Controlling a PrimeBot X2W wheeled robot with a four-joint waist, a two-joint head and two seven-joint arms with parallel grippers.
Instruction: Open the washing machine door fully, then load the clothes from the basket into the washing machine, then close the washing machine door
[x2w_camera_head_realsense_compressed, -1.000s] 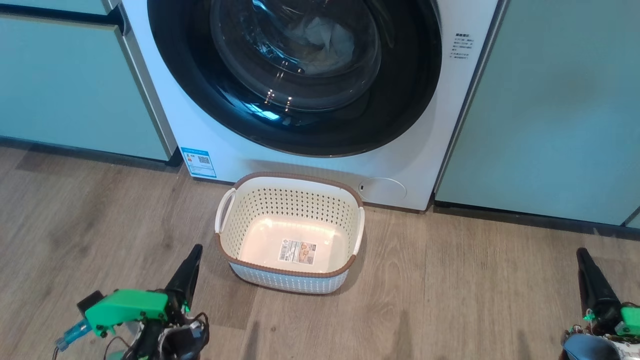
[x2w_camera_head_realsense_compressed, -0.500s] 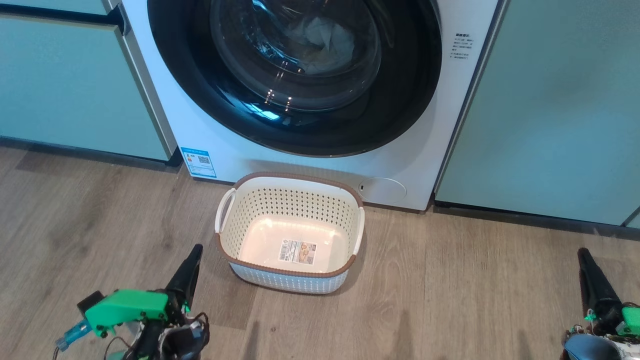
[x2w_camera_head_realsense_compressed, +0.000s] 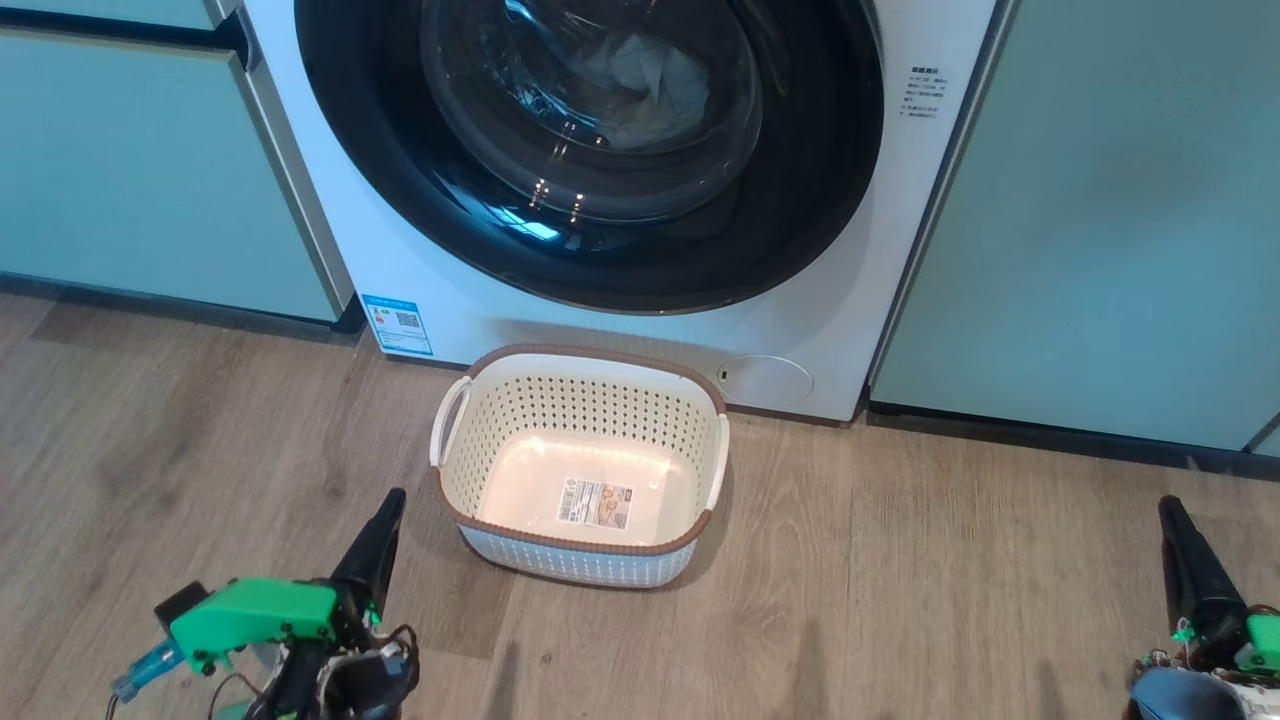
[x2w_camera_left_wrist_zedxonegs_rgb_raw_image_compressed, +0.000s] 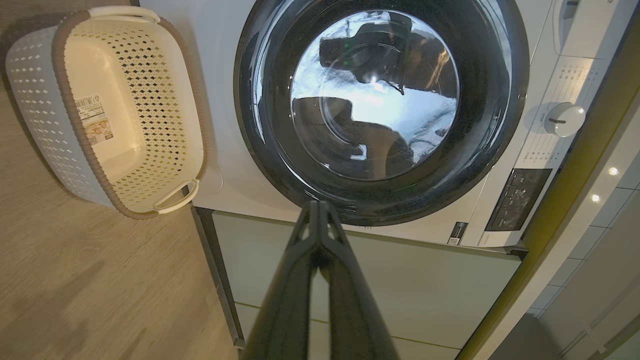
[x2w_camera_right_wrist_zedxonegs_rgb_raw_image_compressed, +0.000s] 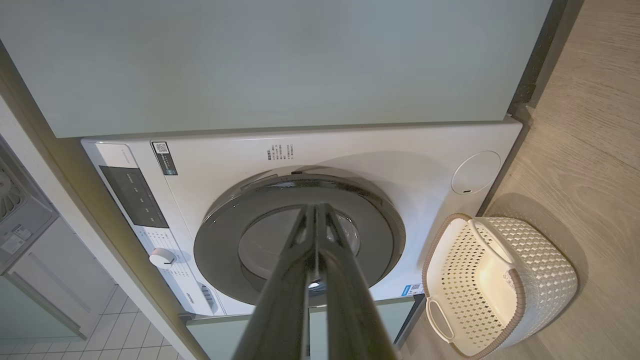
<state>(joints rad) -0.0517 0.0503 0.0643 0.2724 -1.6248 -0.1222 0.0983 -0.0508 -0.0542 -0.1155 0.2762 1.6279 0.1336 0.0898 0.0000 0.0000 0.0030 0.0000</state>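
So the left jaws and right jaws are both clenched on nothing, well above the floor (x2w_camera_head_realsense_compressed: 900, 600), well back from the basket (x2w_camera_head_realsense_compressed: 585, 547). Door (x2w_camera_head_realsense_compressed: 400, 200) looks shut with the clothes (x2w_camera_head_realsense_compressed: 640, 80) behind its glass, so I'd say it's wrap-up time: just check the door sits flush on the washer (x2w_camera_head_realsense_compressed: 820, 320). Count: one washer, one door, one empty basket, one pale heap of clothes — can't count the pieces.

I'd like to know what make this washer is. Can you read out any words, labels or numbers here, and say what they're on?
Nothing is sharp enough to quote.
On the washing machine, lower corner, the blue sticker: code square, print too small.
On its front, upper right, the black print: too small.
In the basket, the label sticker: barcode, words blurred.
Around the dial, the markings: too small.
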